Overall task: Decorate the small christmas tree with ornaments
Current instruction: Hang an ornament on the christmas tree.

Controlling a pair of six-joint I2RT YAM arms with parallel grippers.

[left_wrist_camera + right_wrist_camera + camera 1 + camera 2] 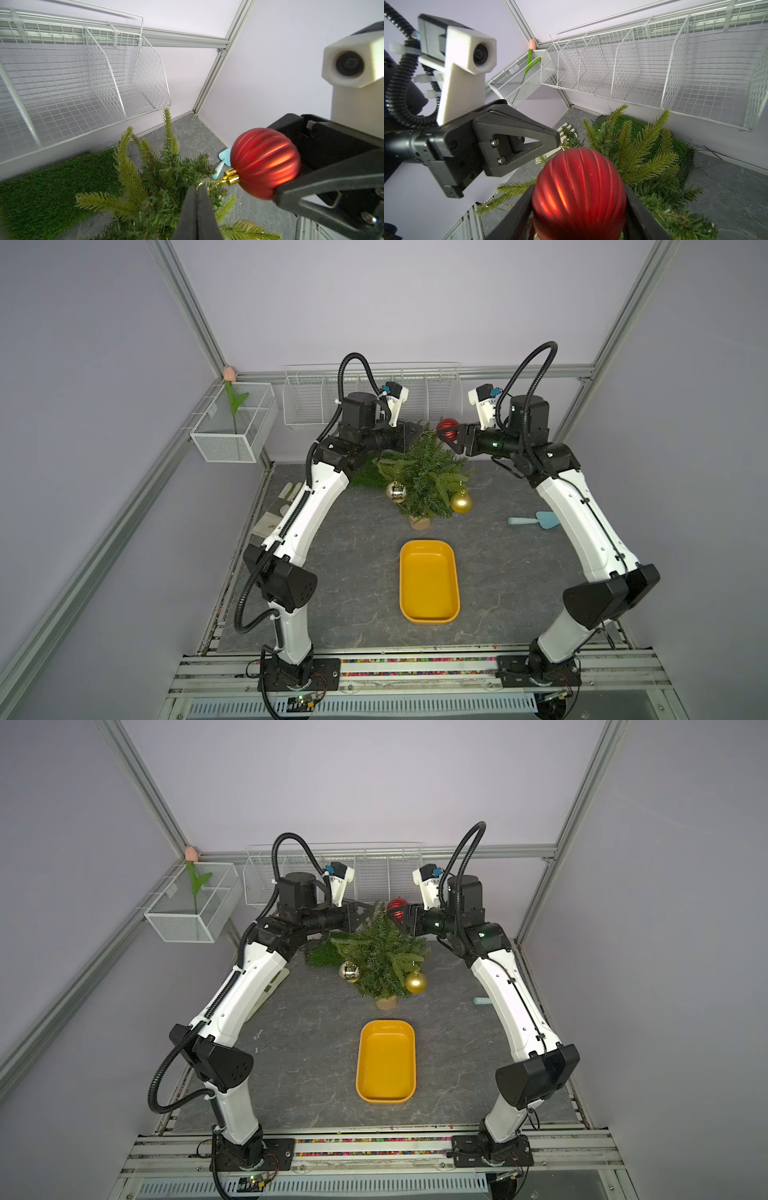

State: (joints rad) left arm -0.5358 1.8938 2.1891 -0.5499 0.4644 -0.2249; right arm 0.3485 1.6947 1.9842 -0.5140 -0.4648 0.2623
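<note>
Jaws of right gripper [449,435] clamp ribbed shiny red bauble [579,193] by its body, just right of tip of small bristly green christmas tree [424,477], centre-far on grey table [353,572]. Left gripper [197,190] pinched shut, seemingly on bauble's gold string loop [212,183], likely to guide it over a branch.

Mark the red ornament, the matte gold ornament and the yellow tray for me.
red ornament [264,162]: left wrist view, middle of its ribbed body.
matte gold ornament [461,502]: in a top view, centre of the ball.
yellow tray [428,585]: in a top view, bare floor of the tray.
</note>
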